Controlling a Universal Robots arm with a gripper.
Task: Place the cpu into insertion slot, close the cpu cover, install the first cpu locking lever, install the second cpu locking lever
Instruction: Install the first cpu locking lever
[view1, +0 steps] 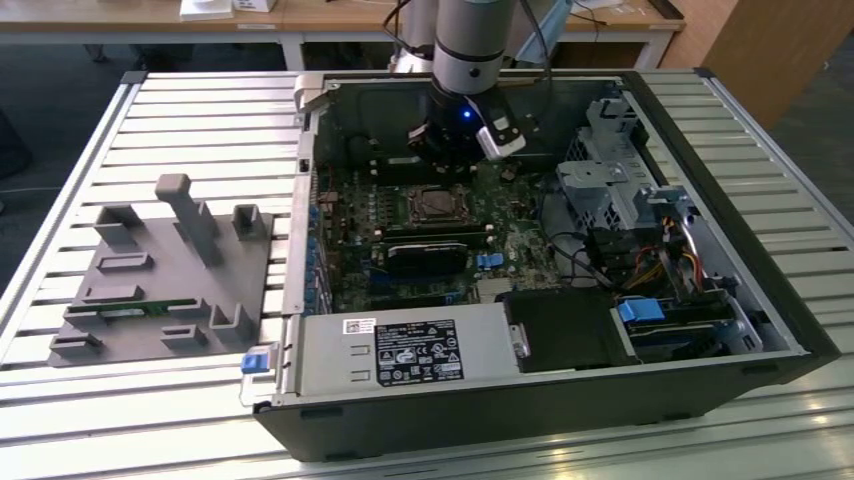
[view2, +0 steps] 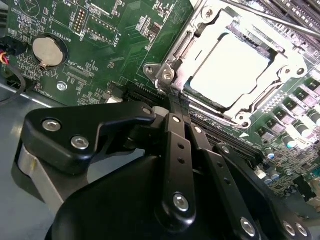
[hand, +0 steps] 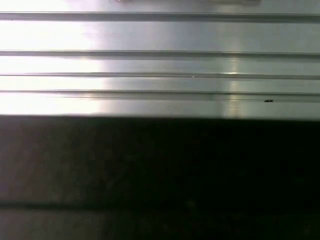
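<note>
Carefully: fingers (view2: 176, 130) together, the gripper (view2: 170, 97) sits at the cover's (view2: 210, 102) corner, cpu (view2: 227, 67) beneath; latching likely wants slow, straight pressure.

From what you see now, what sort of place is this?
Probably a robotics lab or test workshop: an open PC case lies on a slotted aluminium table, a robot arm reaches into it, and wooden desks stand behind.

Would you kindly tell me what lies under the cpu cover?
The cpu shows its silver top through the window of the cover; its edges, and whatever lies beneath it, are covered.
</note>
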